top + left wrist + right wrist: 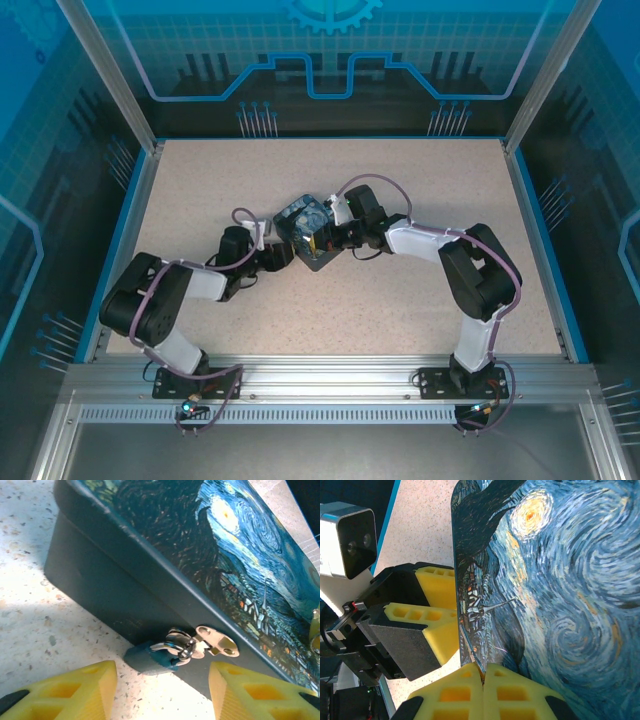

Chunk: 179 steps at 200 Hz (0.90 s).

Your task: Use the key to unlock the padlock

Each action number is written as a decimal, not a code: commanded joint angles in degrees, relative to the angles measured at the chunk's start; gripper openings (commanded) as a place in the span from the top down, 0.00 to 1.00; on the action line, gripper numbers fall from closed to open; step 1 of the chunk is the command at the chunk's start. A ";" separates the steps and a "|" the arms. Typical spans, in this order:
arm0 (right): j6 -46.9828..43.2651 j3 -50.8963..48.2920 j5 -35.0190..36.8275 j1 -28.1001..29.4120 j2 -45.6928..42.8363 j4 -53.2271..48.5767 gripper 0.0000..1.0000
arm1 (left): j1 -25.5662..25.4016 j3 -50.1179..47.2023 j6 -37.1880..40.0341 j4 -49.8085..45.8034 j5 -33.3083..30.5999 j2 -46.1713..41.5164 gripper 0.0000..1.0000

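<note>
The unlocking has not begun, judging by the lock. In the left wrist view the padlock [150, 659] hangs at 6 o'clock on the tin's [115, 595] dark front wall. Its shackle is closed through the hasp [218, 643] and nothing is in its keyhole end.

The left gripper [162, 680] stands with its jaws apart. The padlock sits just beyond the tips and between them, and neither pad touches it. From above, this gripper is at the tin's 8 o'clock.

The right gripper [483, 680] is at the tin's 3 o'clock. Its pads are pressed together at the edge of the painted lid. Whether the key is pinched between them cannot be told.

What is probably left is steadying the padlock, bringing the key to it, inserting it, turning it and freeing the shackle.
</note>
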 commanded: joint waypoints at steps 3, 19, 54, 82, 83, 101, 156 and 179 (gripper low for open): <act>-0.92 -0.45 2.79 -0.61 0.37 -4.53 1.00 | -0.27 1.88 1.19 0.99 3.80 1.84 0.49; -0.91 -0.37 2.98 -0.69 0.46 -4.80 1.00 | -0.29 2.35 0.85 1.77 4.63 3.20 0.49; -1.25 -0.46 3.31 -1.24 -0.07 -5.56 1.00 | -0.29 2.48 -0.53 4.36 5.25 5.75 0.49; -1.84 -0.61 3.00 -1.76 -0.74 -5.60 1.00 | -0.38 2.35 -0.85 5.79 4.84 6.71 0.47; -1.86 -0.63 2.98 -1.75 -0.84 -5.57 1.00 | -0.38 2.28 -0.85 5.89 4.79 6.67 0.47; -2.27 -1.03 2.72 -1.97 -1.60 -4.93 1.00 | -0.38 1.91 -0.51 6.49 3.88 6.50 0.46; -3.29 -2.29 1.25 -3.54 -4.11 -2.74 1.00 | -0.38 3.56 0.02 7.73 5.11 7.78 0.47; -3.20 -2.32 0.54 -3.77 -4.47 -2.24 1.00 | -0.55 4.49 -0.24 7.94 6.09 8.69 0.47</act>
